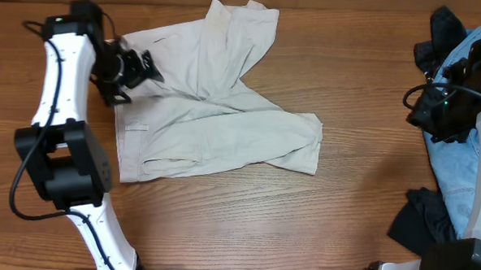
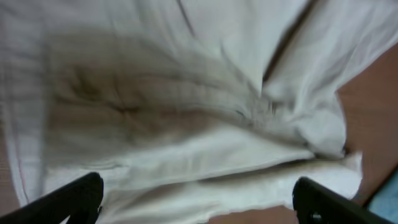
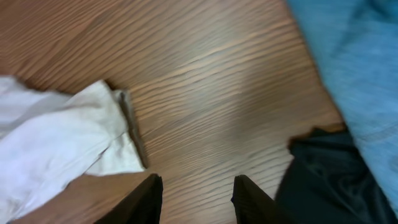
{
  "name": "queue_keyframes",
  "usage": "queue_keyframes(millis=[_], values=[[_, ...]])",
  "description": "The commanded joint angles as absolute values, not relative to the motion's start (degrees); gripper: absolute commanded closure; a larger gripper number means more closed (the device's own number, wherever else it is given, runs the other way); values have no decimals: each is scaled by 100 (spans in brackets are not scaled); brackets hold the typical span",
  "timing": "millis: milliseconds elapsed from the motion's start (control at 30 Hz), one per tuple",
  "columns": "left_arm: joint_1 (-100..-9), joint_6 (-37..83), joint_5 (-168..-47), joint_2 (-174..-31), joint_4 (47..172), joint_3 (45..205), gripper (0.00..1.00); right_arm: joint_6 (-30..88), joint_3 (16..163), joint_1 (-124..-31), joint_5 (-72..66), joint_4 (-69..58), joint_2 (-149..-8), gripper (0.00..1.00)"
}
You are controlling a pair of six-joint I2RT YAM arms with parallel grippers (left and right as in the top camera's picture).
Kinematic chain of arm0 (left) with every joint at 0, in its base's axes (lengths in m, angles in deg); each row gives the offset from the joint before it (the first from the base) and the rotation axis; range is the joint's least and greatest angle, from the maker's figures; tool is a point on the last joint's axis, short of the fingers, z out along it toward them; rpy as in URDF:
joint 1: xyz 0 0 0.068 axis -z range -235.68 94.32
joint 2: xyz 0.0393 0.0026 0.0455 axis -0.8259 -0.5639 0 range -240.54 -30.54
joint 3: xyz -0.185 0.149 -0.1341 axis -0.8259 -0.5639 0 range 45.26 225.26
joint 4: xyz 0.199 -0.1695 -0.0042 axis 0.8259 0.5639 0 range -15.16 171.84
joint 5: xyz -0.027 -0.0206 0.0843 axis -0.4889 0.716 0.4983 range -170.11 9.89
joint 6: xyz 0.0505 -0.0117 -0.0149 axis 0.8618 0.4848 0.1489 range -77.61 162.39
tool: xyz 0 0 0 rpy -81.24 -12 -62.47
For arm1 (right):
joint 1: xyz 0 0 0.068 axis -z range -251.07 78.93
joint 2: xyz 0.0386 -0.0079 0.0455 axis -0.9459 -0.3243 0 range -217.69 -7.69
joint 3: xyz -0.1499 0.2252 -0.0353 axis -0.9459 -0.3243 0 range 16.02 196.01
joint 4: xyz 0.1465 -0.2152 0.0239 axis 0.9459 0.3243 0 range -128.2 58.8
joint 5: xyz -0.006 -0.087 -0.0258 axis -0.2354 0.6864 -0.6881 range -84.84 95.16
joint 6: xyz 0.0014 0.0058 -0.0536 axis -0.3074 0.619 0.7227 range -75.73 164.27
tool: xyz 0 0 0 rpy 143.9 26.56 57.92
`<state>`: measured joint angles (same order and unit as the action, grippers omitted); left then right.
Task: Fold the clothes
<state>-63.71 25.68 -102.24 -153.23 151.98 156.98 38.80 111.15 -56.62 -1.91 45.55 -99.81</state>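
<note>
Overhead: whole trousers (image 1: 217, 109); left wrist, only part of them.

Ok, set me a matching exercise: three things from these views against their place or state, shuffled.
Things:
1. pale beige cotton trousers
2. light blue denim garment
3. left gripper

Place or state:
A. wide open, nothing held
B. spread out left of centre in the overhead view
C. lying at the far right in the overhead view

Pairs: 1-B, 2-C, 3-A
</note>
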Motion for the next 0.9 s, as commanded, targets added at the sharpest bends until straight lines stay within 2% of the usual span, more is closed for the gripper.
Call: queue_keyframes(millis=[0,133,367,633,767,867], values=[[-6004,3005,-9992,-15225,15378,15569,2,4157,11014,-5911,-718,4537,-10046,55],[-5719,2642,-9236,-15225,15456,15145,0,4157,10603,-6282,-820,4305,-10206,48],[-5676,2188,-9005,-15225,15500,14442,0,4151,9832,-6752,-914,3436,-10446,41],[-5733,1788,-7855,-15225,15555,14422,0,4155,9277,-6835,-1522,2666,-10997,42],[-5772,1727,-7697,-15225,15367,14420,0,4155,9274,-6835,-1769,2465,-11095,42],[-5807,1399,-7068,-15225,15461,14396,0,4157,9274,-6840,-1786,2397,-11095,42]])
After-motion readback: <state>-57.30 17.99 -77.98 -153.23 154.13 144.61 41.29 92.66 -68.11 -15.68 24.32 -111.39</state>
